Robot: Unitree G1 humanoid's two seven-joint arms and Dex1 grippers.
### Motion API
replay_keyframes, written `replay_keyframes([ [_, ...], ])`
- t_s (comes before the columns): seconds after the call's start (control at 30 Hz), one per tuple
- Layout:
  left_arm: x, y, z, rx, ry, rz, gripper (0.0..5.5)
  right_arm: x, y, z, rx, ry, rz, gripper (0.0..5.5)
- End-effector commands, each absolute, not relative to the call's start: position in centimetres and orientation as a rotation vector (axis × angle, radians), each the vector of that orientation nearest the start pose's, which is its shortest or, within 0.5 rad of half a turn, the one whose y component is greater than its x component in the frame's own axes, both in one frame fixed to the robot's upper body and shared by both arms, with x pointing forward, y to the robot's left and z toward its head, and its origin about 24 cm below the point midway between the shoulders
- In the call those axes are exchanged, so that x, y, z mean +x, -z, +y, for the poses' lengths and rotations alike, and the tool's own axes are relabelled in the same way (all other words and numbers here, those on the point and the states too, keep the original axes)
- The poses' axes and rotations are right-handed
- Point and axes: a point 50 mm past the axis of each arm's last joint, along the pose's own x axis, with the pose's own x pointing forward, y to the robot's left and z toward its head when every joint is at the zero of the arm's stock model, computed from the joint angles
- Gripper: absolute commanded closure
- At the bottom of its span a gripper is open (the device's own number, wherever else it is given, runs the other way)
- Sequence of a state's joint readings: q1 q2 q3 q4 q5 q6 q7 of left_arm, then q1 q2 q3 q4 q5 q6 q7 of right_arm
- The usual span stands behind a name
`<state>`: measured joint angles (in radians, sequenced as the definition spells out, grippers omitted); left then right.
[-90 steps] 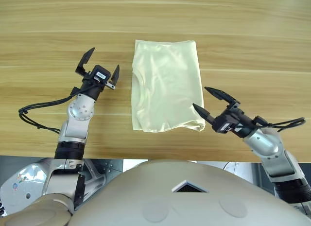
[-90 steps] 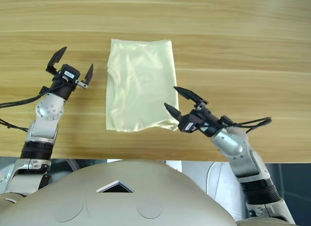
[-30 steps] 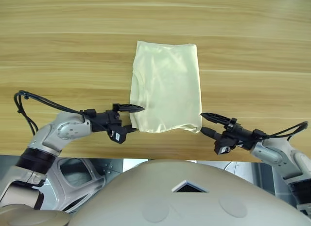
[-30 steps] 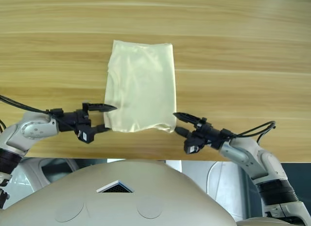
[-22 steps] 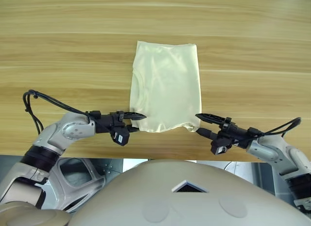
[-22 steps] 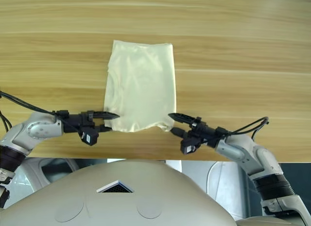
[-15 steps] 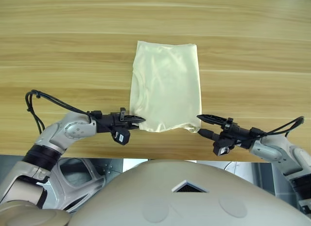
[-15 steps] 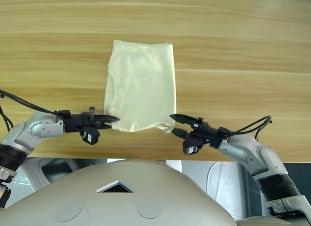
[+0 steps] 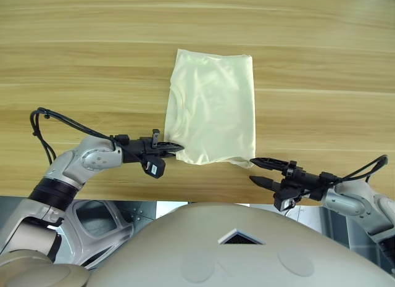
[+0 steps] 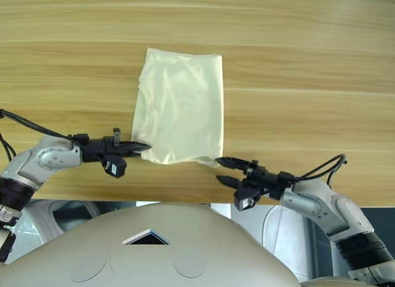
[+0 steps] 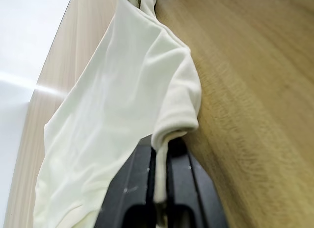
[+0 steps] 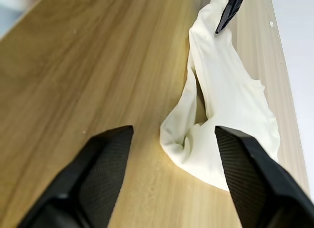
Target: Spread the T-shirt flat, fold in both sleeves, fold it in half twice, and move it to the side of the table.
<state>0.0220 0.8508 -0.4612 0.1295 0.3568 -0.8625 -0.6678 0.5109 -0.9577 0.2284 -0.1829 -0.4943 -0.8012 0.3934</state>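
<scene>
On the wooden table (image 9: 74, 52), head view: folded pale-yellow T-shirt (image 9: 213, 108) lies flat near the front edge. Left gripper (image 9: 171, 147) is at its near-left corner, right gripper (image 9: 258, 171) just beside the near-right corner.

Left wrist view: fingers (image 11: 182, 181) clamped on a cloth edge.

Right wrist view: fingers (image 12: 105, 164) spread wide, shirt corner ahead between them, ungripped.

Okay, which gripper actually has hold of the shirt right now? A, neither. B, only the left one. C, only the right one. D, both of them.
B: the left gripper is shut on the near corner of the T-shirt, with cloth pinched between its fingers, while the right gripper is open at the other near corner without pinching it.
</scene>
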Motion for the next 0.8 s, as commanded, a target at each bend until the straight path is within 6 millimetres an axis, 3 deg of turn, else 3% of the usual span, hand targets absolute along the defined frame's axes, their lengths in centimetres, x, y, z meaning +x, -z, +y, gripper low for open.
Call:
replay_keyframes([
  [0.03,15.6,-0.4,18.5,1.087,1.568,-0.034,5.43,10.0,-0.6,-21.0,-1.131,-1.359,0.039,2.39],
  [0.2,15.8,-0.5,18.5,1.086,1.567,-0.041,5.44,11.2,0.2,-21.3,-1.133,-1.316,0.038,2.39],
  [0.5,16.0,-0.6,18.5,1.084,1.555,-0.038,5.44,11.6,0.7,-21.2,-1.128,-1.336,0.030,2.39],
  [0.8,16.1,-0.5,18.4,1.076,1.551,-0.044,5.44,11.7,1.0,-21.5,-1.119,-1.327,0.053,4.68],
])
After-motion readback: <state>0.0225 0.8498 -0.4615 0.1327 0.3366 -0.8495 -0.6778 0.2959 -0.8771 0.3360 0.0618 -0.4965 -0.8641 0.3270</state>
